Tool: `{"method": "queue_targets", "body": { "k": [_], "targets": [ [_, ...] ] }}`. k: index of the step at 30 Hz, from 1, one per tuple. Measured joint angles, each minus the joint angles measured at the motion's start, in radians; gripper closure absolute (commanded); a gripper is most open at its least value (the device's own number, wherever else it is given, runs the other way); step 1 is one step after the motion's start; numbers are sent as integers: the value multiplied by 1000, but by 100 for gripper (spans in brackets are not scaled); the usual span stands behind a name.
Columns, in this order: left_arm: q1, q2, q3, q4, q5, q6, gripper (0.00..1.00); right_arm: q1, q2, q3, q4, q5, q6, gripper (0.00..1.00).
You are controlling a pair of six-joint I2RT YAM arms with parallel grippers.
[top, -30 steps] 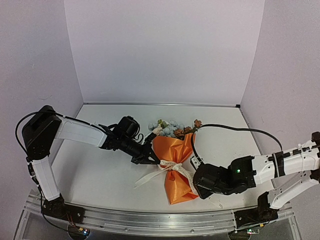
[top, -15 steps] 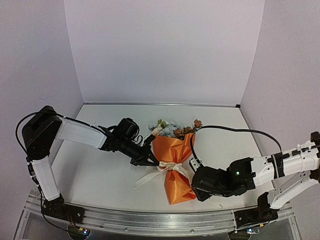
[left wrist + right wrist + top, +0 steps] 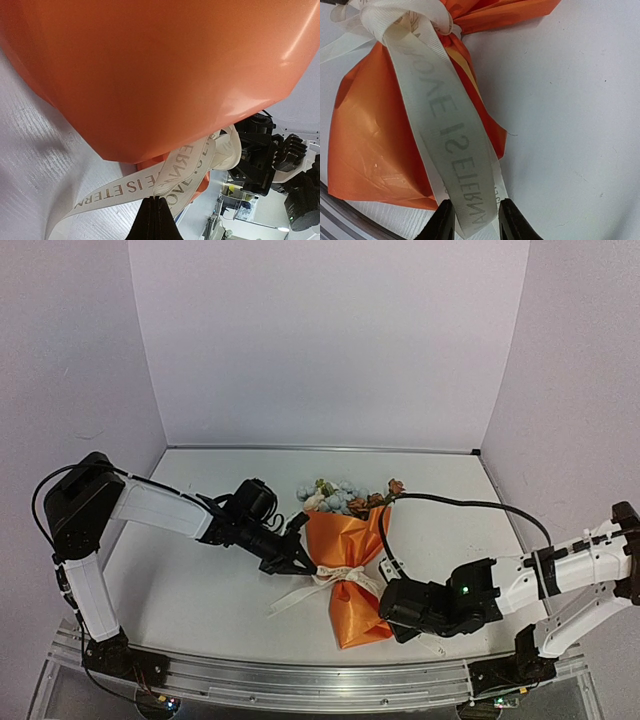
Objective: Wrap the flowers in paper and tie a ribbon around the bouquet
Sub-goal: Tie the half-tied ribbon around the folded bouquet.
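Bouquet (image 3: 349, 590) lies on surface (image 3: 190, 590), flowers (image 3: 338, 496) poking from orange paper (image 3: 345, 538) cone | we see left gripper (image 3: 156, 210) pinched together on ribbon (image 3: 120, 189) | right gripper (image 3: 475, 217) fingers apart, straddling ribbon tail

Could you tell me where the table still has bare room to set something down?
Bare patches: the strip between the flowers and the back wall; the near-left, between the left arm and the front rail; the right side, though a cable loops over it. Crowded: around the ribbon, between the left gripper and right gripper.
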Motion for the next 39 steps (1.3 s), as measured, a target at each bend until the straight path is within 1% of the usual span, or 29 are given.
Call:
{"method": "queue_targets", "body": {
  "k": [1, 3, 4, 10, 19, 27, 32, 39],
  "targets": [
    [0, 0, -4, 1, -1, -1, 100, 0, 3, 0, 0, 3, 0, 77],
    [0, 0, -8, 2, -2, -1, 100, -3, 4, 0, 0, 11, 3, 95],
    [0, -1, -11, 2, -3, -1, 100, -5, 4, 0, 0, 16, 0, 99],
    [0, -15, -44, 9, -19, -1, 100, -42, 4, 0, -6, 30, -4, 100],
    [0, -33, -78, 9, -37, 2, 100, -172, -9, 0, -38, 20, 2, 100],
    [4, -66, -113, 6, -114, 2, 100, -237, -6, 0, -48, -19, 4, 100],
    [32, -114, -143, -17, -168, 2, 100, -269, 33, 16, -57, -48, -22, 100],
    [61, -117, -149, -27, -207, 3, 100, -334, 118, 119, -50, -103, -103, 100]
  ]
}}
